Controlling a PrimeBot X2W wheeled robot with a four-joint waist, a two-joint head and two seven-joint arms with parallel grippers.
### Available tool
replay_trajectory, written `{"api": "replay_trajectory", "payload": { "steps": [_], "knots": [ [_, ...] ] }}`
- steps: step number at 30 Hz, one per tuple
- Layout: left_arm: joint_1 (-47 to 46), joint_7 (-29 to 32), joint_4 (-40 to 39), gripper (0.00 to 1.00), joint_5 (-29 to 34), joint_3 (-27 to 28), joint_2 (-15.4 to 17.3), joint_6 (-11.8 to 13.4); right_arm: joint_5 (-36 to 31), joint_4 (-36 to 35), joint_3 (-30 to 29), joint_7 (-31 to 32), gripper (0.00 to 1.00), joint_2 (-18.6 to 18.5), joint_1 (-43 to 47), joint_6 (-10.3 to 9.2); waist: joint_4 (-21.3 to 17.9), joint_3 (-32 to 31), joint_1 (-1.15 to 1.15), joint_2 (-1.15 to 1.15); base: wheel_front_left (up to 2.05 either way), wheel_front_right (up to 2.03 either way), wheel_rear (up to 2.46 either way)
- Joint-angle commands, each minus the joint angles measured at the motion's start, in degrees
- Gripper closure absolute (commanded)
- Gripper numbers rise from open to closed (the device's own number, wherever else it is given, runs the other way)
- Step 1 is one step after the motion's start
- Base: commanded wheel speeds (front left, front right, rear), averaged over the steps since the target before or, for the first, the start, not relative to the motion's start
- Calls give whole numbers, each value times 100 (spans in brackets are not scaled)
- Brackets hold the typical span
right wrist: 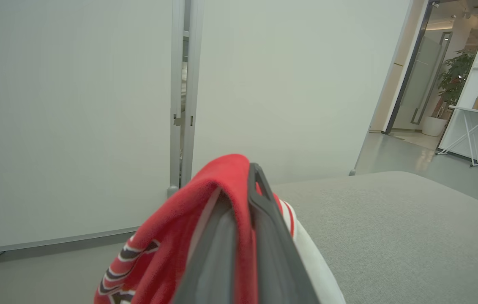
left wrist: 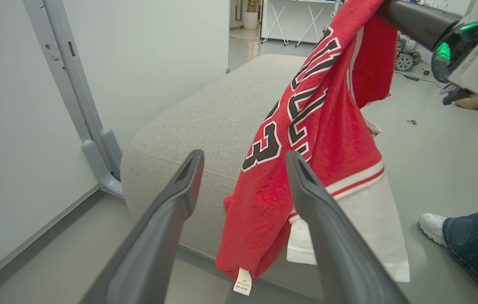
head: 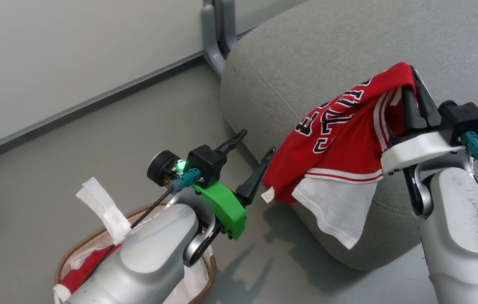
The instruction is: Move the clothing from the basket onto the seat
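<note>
The right pincer (head: 410, 78) is clamped on a soft red jersey (head: 340, 139) hanging near the rounded grey fabric seat (head: 306, 50); the left pincer (head: 258, 142) gapes wide, empty.
</note>
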Motion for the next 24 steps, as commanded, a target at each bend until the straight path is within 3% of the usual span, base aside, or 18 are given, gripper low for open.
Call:
{"api": "replay_trajectory", "payload": {
  "steps": [1, 7, 14, 19, 24],
  "knots": [
    [-6, 16, 22, 0, 54, -32, 12, -27, 44, -46, -17, -12, 100, -10, 71, -6, -480, 321, 0, 0, 0, 0, 0],
    [-120, 40, 104, 0, 67, -117, -12, -71, 106, -9, -103, -12, 100, -7, 5, -6, -509, 501, 0, 0, 0, 0, 0],
    [-193, 44, 72, 0, 93, -121, 23, -19, 234, 378, -426, 18, 100, -16, -899, -6, -275, 807, 0, 0, 0, 0, 0],
    [-354, 37, -70, 0, 211, -111, 88, 62, 117, 649, -678, 211, 100, -331, -1908, -6, 78, 1177, 0, 0, 0, 0, 0],
    [-591, 69, -312, 0, 324, -61, 214, 192, 123, 953, -895, 559, 100, -940, -2989, -6, 464, 1638, 0, 0, 0, 0, 0]
  ]
}}
